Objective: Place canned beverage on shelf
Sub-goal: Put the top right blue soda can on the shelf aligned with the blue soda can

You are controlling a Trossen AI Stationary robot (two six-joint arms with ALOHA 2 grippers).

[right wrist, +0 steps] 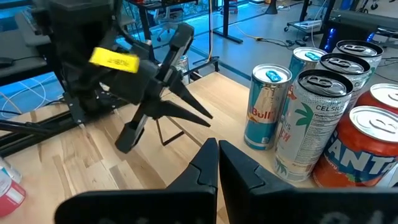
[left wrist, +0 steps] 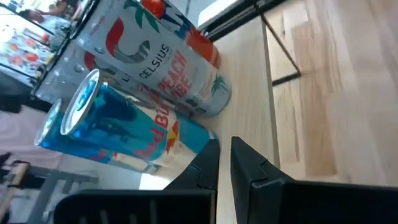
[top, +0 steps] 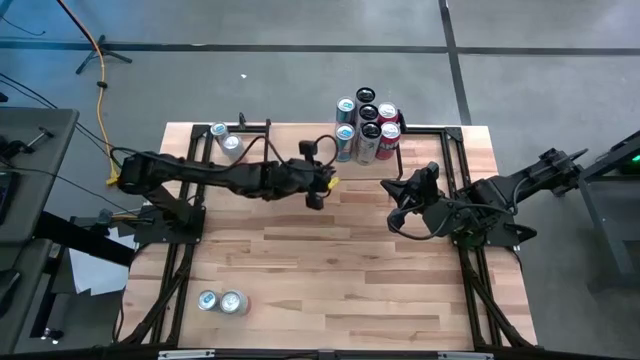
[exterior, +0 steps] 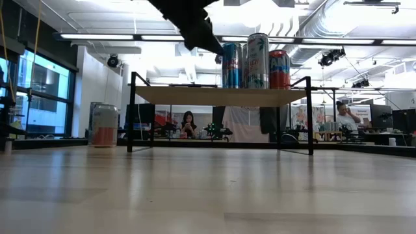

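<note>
The shelf stands along the table's far edge. Several cans stand upright on its right part, among them a blue Red Bull can and a white Celsius can. My left gripper hovers shut and holding nothing just left of this cluster, above the shelf; its fingers point toward the blue can. My right gripper hangs shut and holding nothing near the cluster, on its near right side. My left gripper also shows in the right wrist view, ahead of my right gripper.
Two cans stand at the table's far left by the shelf's left end; one shows in the low view. Two more cans are near the table's near left corner. The table's middle and near right are bare wood.
</note>
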